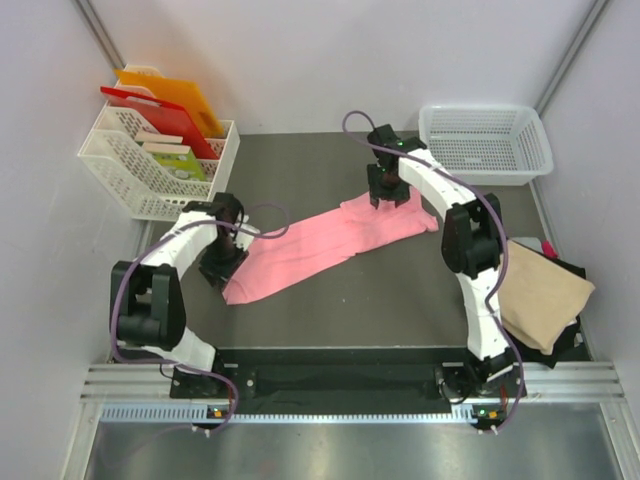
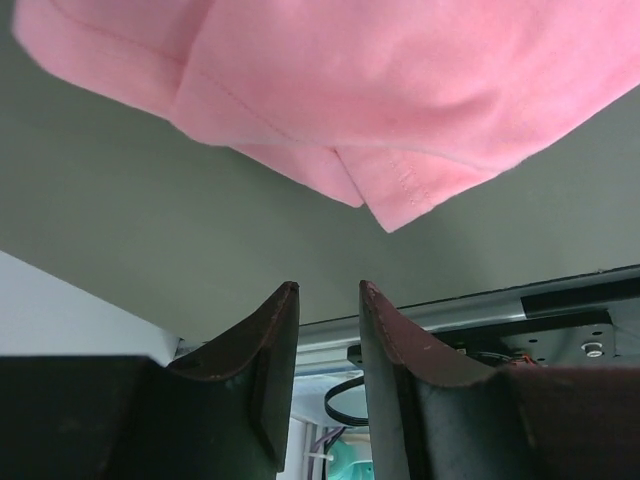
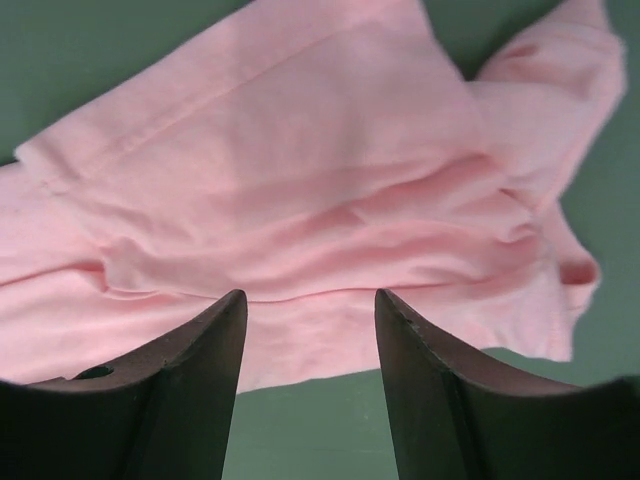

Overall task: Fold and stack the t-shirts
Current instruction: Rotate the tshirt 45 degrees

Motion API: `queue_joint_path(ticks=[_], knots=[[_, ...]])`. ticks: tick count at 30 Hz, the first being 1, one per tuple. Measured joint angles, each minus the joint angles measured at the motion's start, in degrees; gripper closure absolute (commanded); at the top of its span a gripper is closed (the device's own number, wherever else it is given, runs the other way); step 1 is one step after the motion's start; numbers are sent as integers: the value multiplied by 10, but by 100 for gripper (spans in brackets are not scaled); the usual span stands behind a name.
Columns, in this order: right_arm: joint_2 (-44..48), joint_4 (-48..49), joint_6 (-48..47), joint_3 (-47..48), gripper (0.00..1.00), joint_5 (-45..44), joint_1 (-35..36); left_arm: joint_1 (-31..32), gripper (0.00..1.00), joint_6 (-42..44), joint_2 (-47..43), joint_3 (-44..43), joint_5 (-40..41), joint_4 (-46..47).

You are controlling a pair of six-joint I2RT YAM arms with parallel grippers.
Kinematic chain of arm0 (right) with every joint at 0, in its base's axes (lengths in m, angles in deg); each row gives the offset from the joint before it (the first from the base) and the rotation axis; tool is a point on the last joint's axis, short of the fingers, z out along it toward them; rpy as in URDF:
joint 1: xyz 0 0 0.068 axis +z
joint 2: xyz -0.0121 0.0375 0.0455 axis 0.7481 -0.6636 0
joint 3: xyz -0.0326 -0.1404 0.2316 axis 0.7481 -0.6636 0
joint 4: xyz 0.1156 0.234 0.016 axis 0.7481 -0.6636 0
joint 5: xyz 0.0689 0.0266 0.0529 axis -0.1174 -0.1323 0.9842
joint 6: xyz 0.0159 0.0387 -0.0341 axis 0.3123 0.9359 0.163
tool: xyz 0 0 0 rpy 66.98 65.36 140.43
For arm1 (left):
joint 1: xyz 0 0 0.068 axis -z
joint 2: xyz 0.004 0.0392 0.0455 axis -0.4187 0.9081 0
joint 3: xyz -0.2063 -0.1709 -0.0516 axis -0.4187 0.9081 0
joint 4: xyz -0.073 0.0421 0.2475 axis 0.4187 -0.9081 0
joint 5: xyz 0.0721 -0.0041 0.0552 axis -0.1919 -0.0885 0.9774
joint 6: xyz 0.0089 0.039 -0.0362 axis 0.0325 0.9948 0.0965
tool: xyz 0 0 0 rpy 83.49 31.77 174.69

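Your right claw (image 3: 308, 295) hangs with its two fingers well apart and nothing between them, over the far right end of the salmon-pink t-shirt (image 3: 300, 180). From above you see it (image 1: 387, 195) poised on that bunched end, where the cloth is rumpled into soft folds. Whether the fingertips touch the fabric you cannot tell.

Your left claw (image 2: 328, 288) has only a narrow gap between its fingers, and that gap is empty. It sits near the shirt's other end, with a hemmed corner of the pink cloth (image 2: 400, 80) just ahead of the tips and not touching them.

The pink shirt (image 1: 330, 240) lies as a long band running slantwise across the dark table (image 1: 330, 310), from the left claw (image 1: 222, 262) up to the right one.

At the right edge of the table a tan t-shirt (image 1: 545, 290) lies on top of a dark garment (image 1: 565, 345). A white mesh basket (image 1: 485, 140) stands at the far right corner.
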Motion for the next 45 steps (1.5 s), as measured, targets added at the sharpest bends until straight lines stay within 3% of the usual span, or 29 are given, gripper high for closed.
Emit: queue_joint_path(ticks=[13, 24, 25, 26, 28, 39, 45], knots=[[-77, 6, 3, 21, 48, 27, 8, 20, 65, -42, 50, -8, -14, 54], [-78, 10, 3, 21, 49, 32, 8, 22, 67, -57, 97, 38, -15, 90], [-78, 10, 3, 21, 49, 32, 8, 22, 69, -58, 98, 38, -15, 90], [-78, 10, 3, 21, 49, 32, 8, 22, 86, -58, 98, 38, -15, 90], [-78, 10, 3, 21, 49, 32, 8, 22, 100, -63, 99, 38, -17, 89], [-79, 10, 3, 21, 49, 33, 5, 30, 99, -17, 85, 20, -48, 34], [-79, 9, 3, 21, 49, 40, 1, 35, 88, 33, 32, 35, -40, -38]])
